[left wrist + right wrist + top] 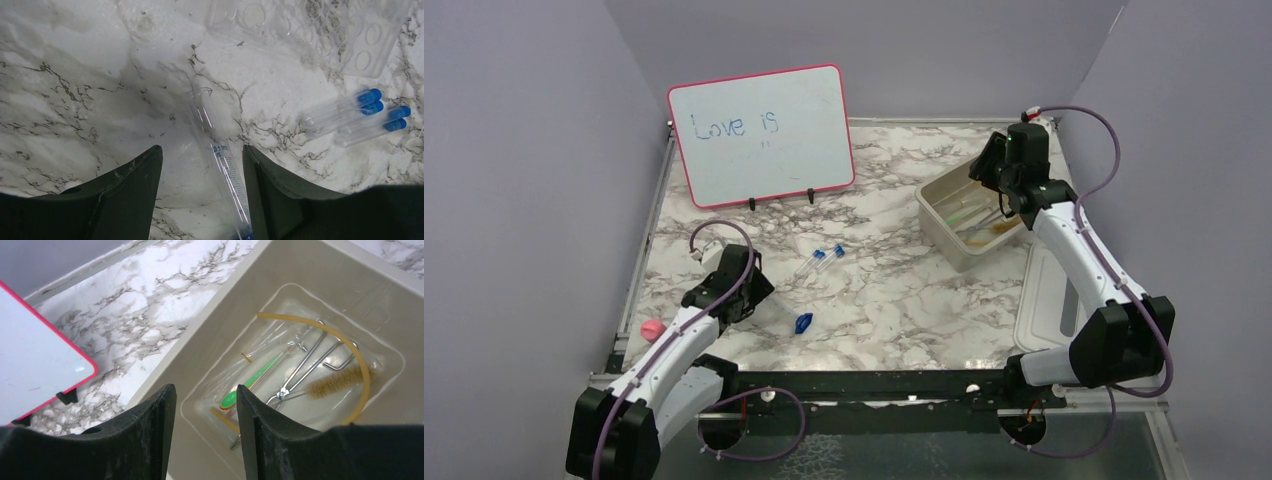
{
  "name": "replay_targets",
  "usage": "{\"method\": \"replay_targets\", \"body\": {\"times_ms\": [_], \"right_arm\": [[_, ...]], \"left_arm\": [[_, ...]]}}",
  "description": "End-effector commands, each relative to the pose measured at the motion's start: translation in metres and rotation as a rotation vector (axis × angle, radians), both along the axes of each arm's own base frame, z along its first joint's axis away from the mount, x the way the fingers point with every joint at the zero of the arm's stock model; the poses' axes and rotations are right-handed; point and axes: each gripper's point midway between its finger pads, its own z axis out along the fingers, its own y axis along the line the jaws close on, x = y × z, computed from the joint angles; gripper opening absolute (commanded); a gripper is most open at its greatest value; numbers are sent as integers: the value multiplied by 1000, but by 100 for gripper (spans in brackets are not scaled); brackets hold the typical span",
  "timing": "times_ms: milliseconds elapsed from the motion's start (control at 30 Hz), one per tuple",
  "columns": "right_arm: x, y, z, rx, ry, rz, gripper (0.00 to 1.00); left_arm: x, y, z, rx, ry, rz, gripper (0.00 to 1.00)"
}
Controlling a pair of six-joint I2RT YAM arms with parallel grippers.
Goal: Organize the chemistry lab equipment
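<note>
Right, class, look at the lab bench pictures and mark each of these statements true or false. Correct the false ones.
1. The amber hose lies inside the beige tub. True.
2. The blue-capped tubes are in the tub. False: they lie on the table.
3. The left gripper straddles a clear graduated tube lying on the table. True.
4. The lid is on the tub. False: it lies on the table beside the tub.
5. The right gripper grips the wire tongs. False: it hangs open above the tub, and the tongs lie on the tub floor.
</note>
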Motion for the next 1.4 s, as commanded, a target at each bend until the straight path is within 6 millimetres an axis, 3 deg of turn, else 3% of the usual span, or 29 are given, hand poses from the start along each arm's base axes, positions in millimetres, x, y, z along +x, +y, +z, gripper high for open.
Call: {"method": "replay_targets", "body": {"times_ms": [0,300,500,667,833,967,1100,1367], "right_arm": [[-5,14,30,0,-52,124,52],[-12,28,41,49,-88,194,52],[-16,35,48,68,-106,231,52],[-19,41,51,86,-111,265,52],[-23,51,47,116,-102,318,52],[-31,74,44,188,-112,437,52],[-46,109,32,256,-85,597,51],[-106,226,29,430,-103,943,63]], "left_arm": [[9,-11,-5,-57,-16,-4,60],[14,-6,-18,9,38,-16,51],[9,-9,-30,34,123,-69,28],[10,-9,-13,12,69,-52,9],[14,-12,20,-26,-7,-49,5],[23,-23,57,-72,-94,-96,5],[34,-43,88,-106,-130,-220,5],[65,-94,156,-229,-361,-498,5]]}}
